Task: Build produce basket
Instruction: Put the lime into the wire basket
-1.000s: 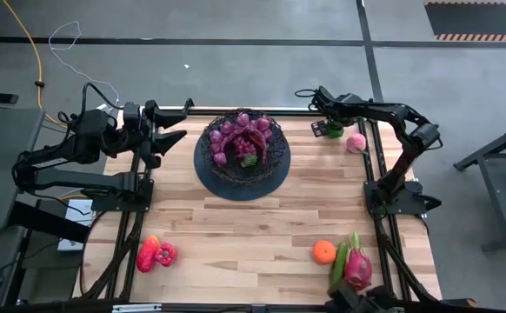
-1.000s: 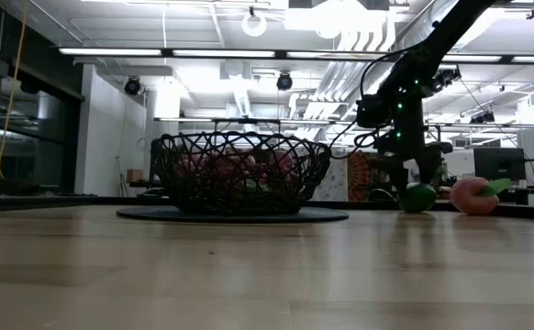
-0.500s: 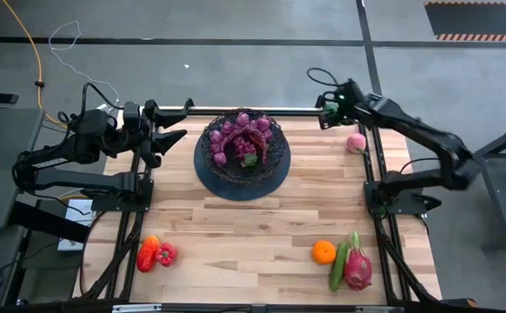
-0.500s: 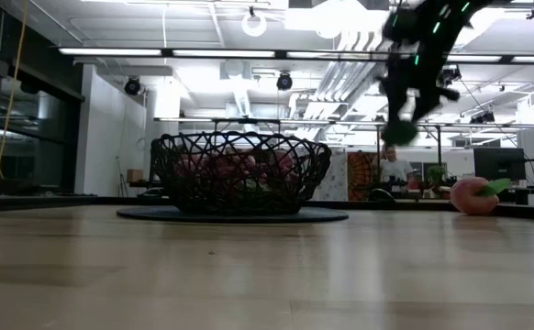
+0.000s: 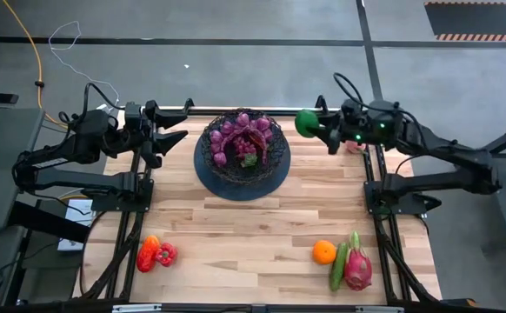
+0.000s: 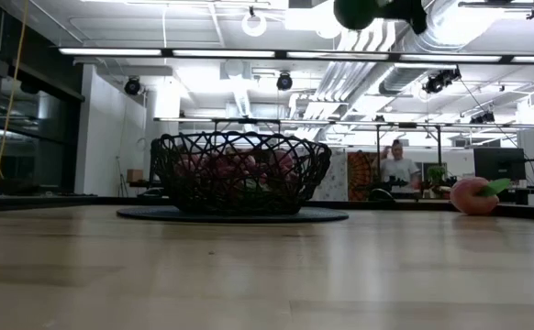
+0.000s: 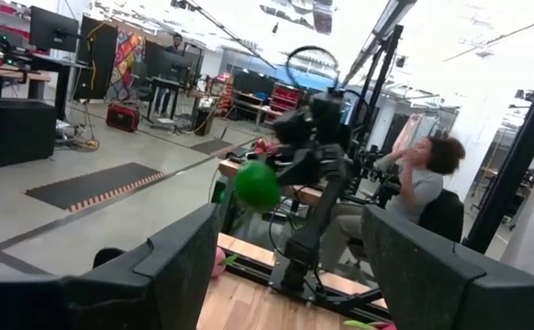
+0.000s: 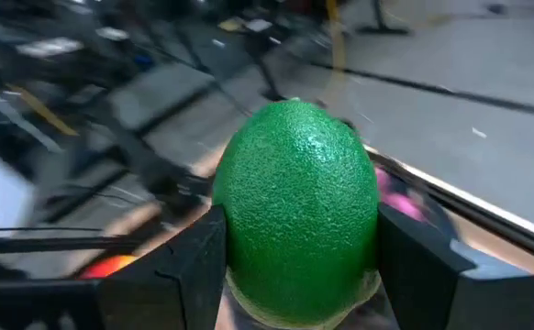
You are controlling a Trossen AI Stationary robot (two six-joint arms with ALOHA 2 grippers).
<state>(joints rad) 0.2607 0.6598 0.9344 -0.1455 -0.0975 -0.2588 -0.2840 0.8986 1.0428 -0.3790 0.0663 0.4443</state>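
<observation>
Basket (image 5: 242,144): black wire mesh, on a dark round mat (image 5: 241,181) at the far middle of the worktop (image 5: 236,226), holding purple grapes (image 5: 227,137). Right gripper (image 5: 321,129): raised just right of the basket, fingers closed on a green round fruit (image 5: 307,123). Left gripper (image 5: 173,132): left of the basket, fingers parted, holding nothing. Pink fruit (image 5: 356,145): right of the basket, at the worktop's edge. Red peppers (image 5: 156,253), orange (image 5: 324,252), cucumber (image 5: 338,266), dragon fruit (image 5: 357,268): on the near side, well apart from the basket.
</observation>
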